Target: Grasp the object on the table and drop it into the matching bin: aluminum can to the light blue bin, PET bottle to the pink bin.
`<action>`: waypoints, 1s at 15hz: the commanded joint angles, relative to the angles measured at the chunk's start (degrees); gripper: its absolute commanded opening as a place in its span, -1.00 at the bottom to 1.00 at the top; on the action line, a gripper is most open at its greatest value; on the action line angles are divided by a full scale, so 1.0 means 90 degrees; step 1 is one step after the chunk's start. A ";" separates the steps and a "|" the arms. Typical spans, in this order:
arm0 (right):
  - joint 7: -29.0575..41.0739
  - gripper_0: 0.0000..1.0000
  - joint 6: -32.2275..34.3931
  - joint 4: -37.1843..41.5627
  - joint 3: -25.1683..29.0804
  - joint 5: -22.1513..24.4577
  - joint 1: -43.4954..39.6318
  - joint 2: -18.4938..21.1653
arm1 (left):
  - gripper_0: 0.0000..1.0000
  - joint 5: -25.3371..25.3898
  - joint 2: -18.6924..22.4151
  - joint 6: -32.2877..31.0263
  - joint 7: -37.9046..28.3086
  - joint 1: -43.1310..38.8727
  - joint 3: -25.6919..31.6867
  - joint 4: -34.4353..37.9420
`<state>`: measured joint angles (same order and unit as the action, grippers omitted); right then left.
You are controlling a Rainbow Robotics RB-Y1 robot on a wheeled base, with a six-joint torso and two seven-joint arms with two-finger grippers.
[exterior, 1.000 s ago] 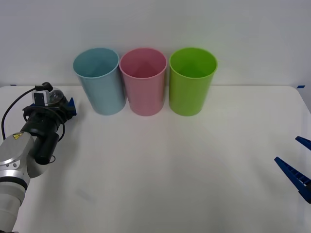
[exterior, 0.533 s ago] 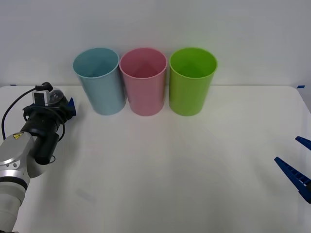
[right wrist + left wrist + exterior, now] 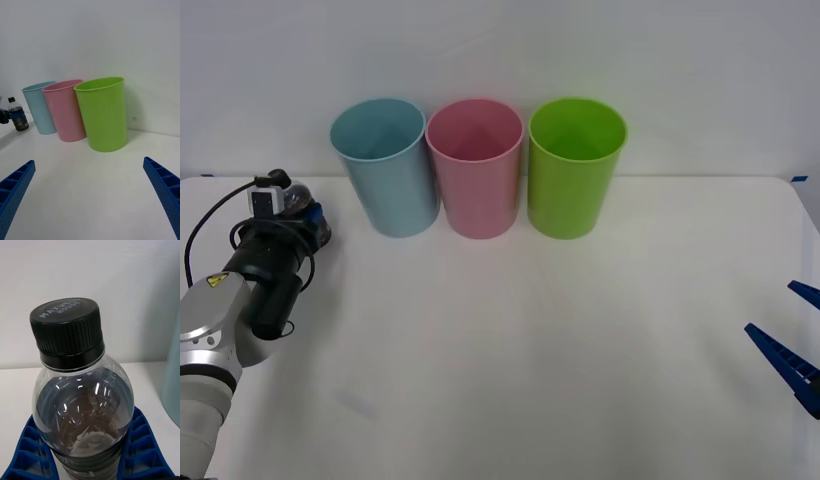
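The PET bottle (image 3: 84,390), clear with dark brown liquid and a black cap, stands upright at the far left of the white table (image 3: 510,350). My left gripper (image 3: 310,215) is shut on it, and its blue fingers (image 3: 140,450) press both sides of the body. The right wrist view shows the bottle (image 3: 17,114) with a blue finger across its label. The light blue bin (image 3: 385,170) stands just right of the bottle, and the pink bin (image 3: 475,170) is beside that. My right gripper (image 3: 770,310) hangs open at the table's right edge, holding nothing.
A green bin (image 3: 575,170) stands right of the pink one, and all three form a row at the back against a white wall. Wide bare tabletop lies in front of the bins, between the two arms.
The left gripper's blue fingers have drawn in around the bottle; the finger that stuck out toward the light blue bin now sits tight against it. The right arm has not moved.
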<state>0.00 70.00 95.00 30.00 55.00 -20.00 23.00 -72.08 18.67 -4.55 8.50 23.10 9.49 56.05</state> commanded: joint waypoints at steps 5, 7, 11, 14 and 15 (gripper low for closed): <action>0.0000 1.00 0.0000 0.0000 0.0000 0.0000 0.0000 0.0000 | -1.00 0.1027 0.0572 -0.0744 0.0032 -0.0936 -0.0244 0.0940; 0.0000 1.00 0.0000 0.0000 0.0000 0.0000 0.0000 0.0000 | -1.00 0.1818 0.0991 -0.0744 0.0071 -0.1395 -0.0684 0.1516; 0.0000 1.00 0.0000 0.0000 0.0000 0.0000 0.0000 0.0000 | -1.00 0.2775 0.1763 -0.0930 0.0149 -0.2284 -0.1026 0.2571; 0.0000 1.00 0.0000 0.0000 0.0000 0.0000 0.0000 0.0000 | -1.00 0.3351 0.2212 -0.1086 0.0188 -0.3104 -0.1026 0.3674; 0.0000 1.00 0.0000 0.0000 0.0000 0.0000 0.0000 0.0000 | -1.00 0.3498 0.2329 -0.1086 0.0188 -0.3299 -0.1026 0.3957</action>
<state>0.00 70.00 95.00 30.00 55.00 -20.00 23.00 -41.61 38.84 -14.30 10.17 -5.24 0.26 89.74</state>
